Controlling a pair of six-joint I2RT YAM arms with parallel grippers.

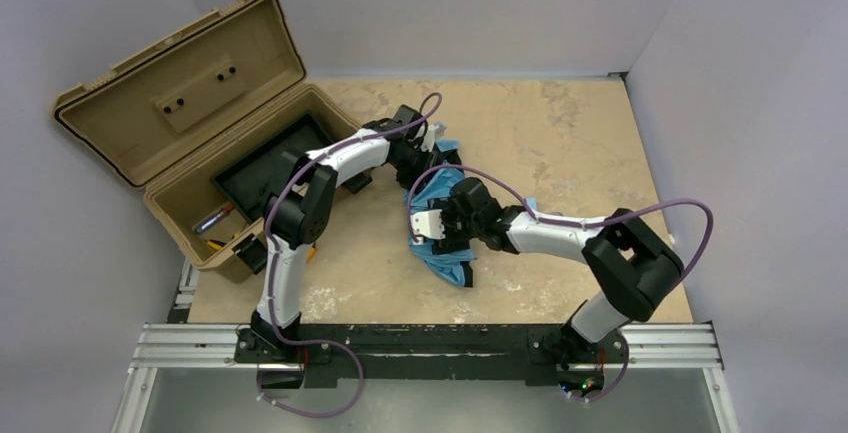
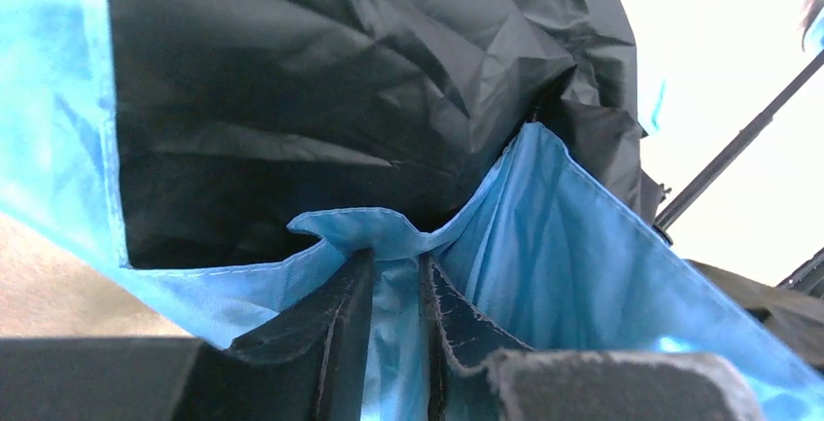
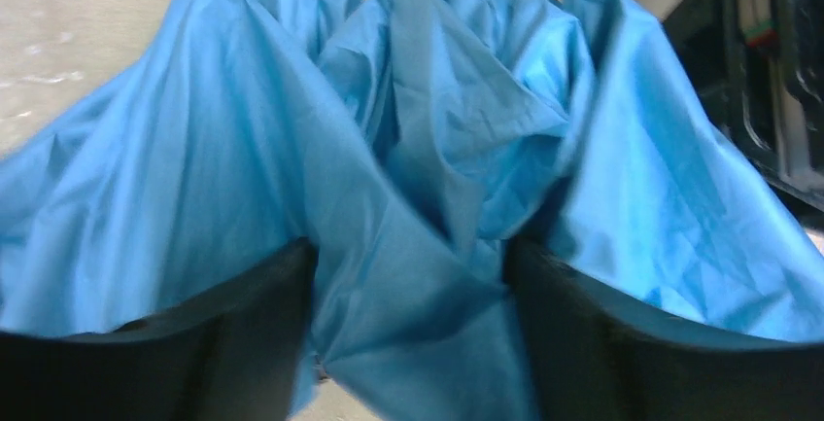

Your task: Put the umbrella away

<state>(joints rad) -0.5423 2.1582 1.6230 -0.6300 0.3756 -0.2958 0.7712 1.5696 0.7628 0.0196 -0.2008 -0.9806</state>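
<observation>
I had the left gripper (image 2: 396,280) part open around a fold of the umbrella (image 1: 450,268), which lay mid-table, far-to-near. The right gripper (image 3: 410,275) straddled its fabric, unclosed. The case (image 1: 175,103) sat left.

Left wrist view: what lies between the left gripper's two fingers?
A fold of the umbrella, blue cloth, loose between the left gripper's part-open fingers; the left wrist view shows it.

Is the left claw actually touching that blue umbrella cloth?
Touching. The left wrist view shows a fold of the umbrella lying between the left claw's parted fingers, with the blue cloth against the dark fingertips.
</observation>
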